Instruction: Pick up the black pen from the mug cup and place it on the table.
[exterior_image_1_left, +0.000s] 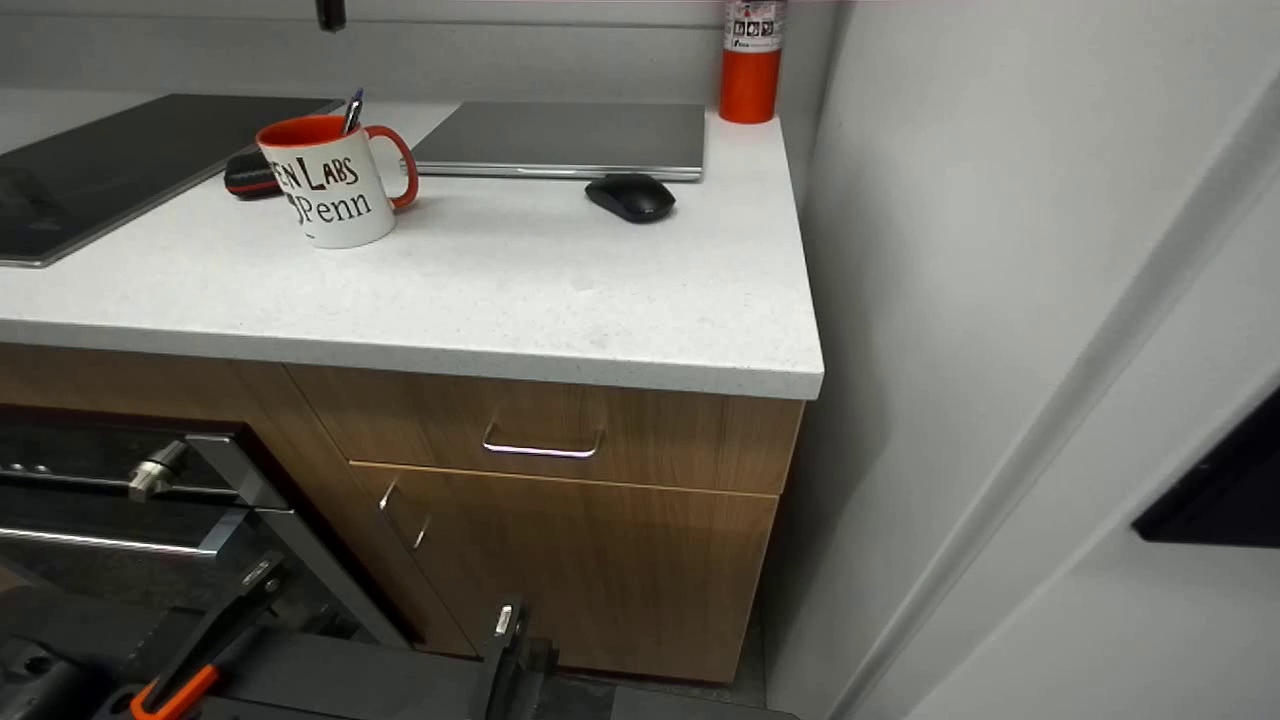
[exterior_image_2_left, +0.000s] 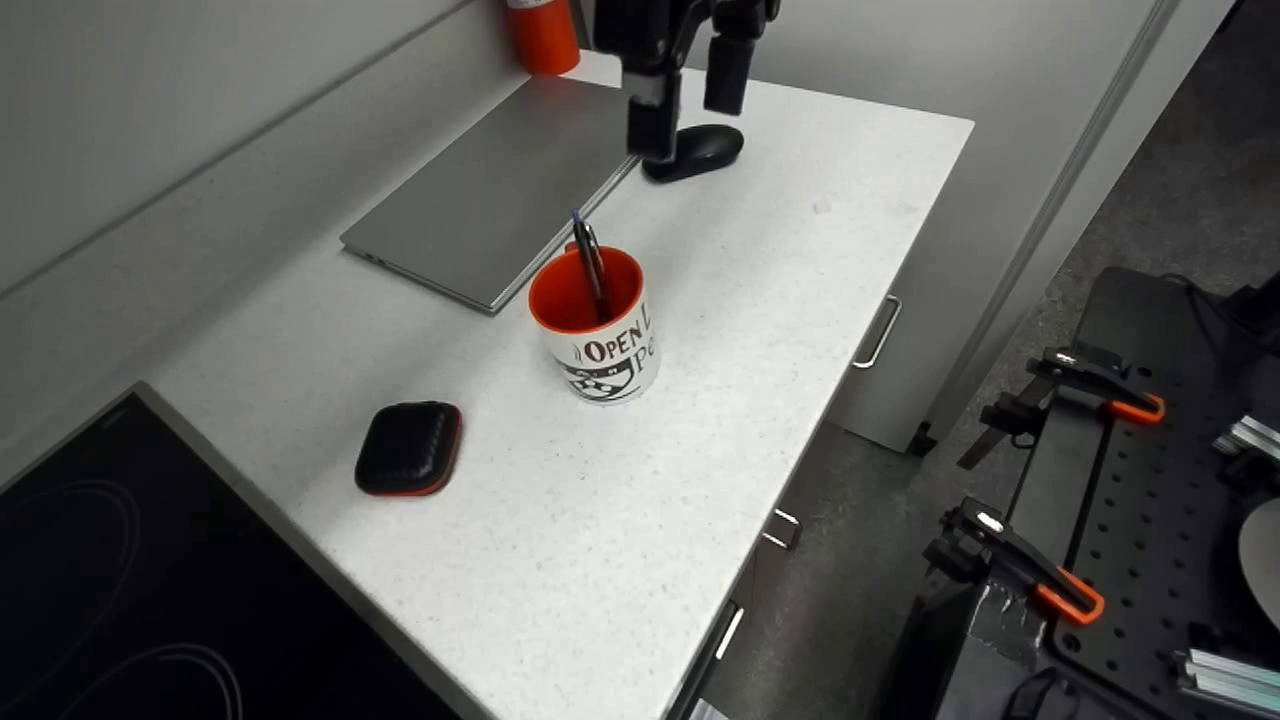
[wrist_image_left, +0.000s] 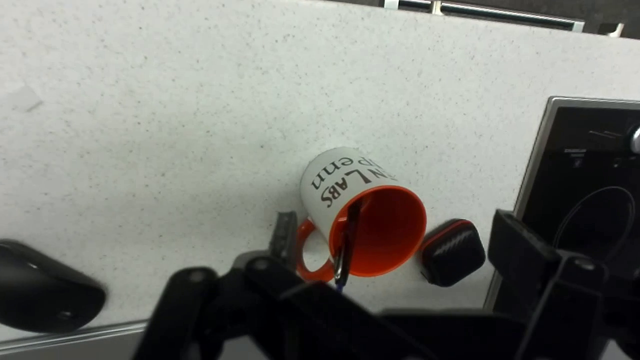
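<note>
Black tool (exterior_image_2_left: 690, 108) enters from the top edge of an exterior view, fingers (exterior_image_2_left: 652, 128) pointing down, above the tabletop (exterior_image_2_left: 620, 540). Fingers spread well apart; only air in the gap. One finger partly hides the black mouse (exterior_image_2_left: 712, 150) at upper centre. Black pen (exterior_image_2_left: 590, 262) leans inside the mug cup (exterior_image_2_left: 612, 368), upper end projecting past the rim; mug cup upright, mid-frame. Both appear below and left of the tool in that frame, apart from it. Wrist view: mug cup and pen show between the fingers, pen nearer the finger at frame left.
</note>
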